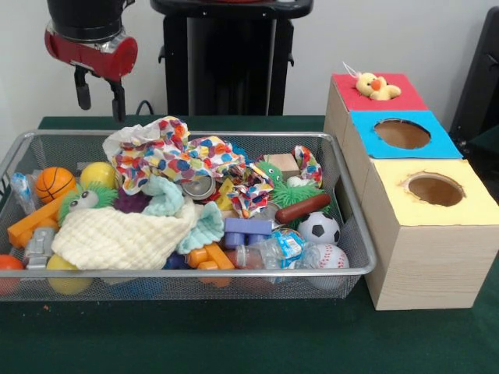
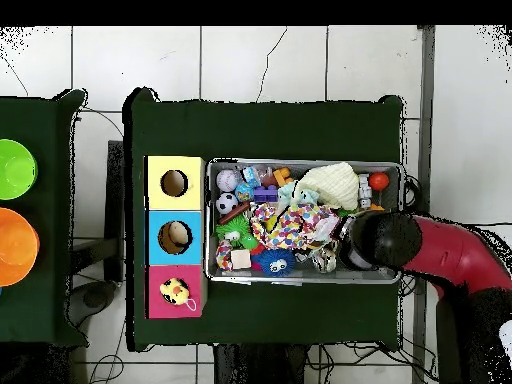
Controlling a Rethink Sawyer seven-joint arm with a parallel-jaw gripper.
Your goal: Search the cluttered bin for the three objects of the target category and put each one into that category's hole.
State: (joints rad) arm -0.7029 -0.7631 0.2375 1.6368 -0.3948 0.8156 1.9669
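The silver wire-mesh bin [image 1: 358, 234] is full of mixed toys and cloths; it also shows in the overhead view [image 2: 209, 222]. A fluffy yellow duckling [image 1: 376, 86] sits on the red-topped box, at its hole, and shows in the overhead view [image 2: 175, 291] too. A green fuzzy toy creature with eyes [image 1: 274, 176] lies in the bin right of centre. Another green fuzzy one [image 1: 83, 201] lies at the left beside a yellow cloth. My gripper [image 1: 99, 97] hangs open and empty above the bin's far left corner. In the overhead view my arm's head [image 2: 378, 240] hides it.
Three joined boxes stand right of the bin: red top [image 1: 405, 87], blue top with a hole [image 1: 401, 134], yellow top with a hole [image 1: 435, 189]. A soccer ball [image 1: 319, 228], baseball [image 1: 330, 255], small basketball [image 1: 54, 183] and dotted cloth [image 1: 168, 156] lie in the bin.
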